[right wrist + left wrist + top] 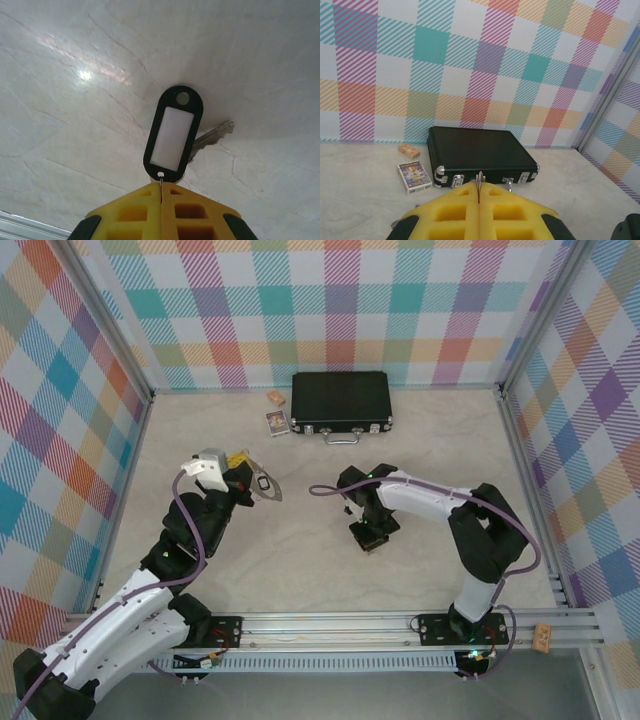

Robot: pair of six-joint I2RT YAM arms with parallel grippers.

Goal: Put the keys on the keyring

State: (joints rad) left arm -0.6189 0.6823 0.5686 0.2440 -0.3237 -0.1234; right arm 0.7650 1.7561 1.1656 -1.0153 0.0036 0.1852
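Left tool [479,189], near-left of the black case [480,150], clamped on the keyring [268,490], apparently offering it for threading; right tool [161,189], near-right of that case, pinches one key [215,134] by the loop of its black tag [172,131], close to the surface [75,125].

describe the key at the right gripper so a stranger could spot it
From the black case at the back wall, come straight forward to the right gripper. The key sits just past its shut yellow fingers, on a black oval tag with a white window. Unlike the tag at the left gripper, it has no grey hoop around it.
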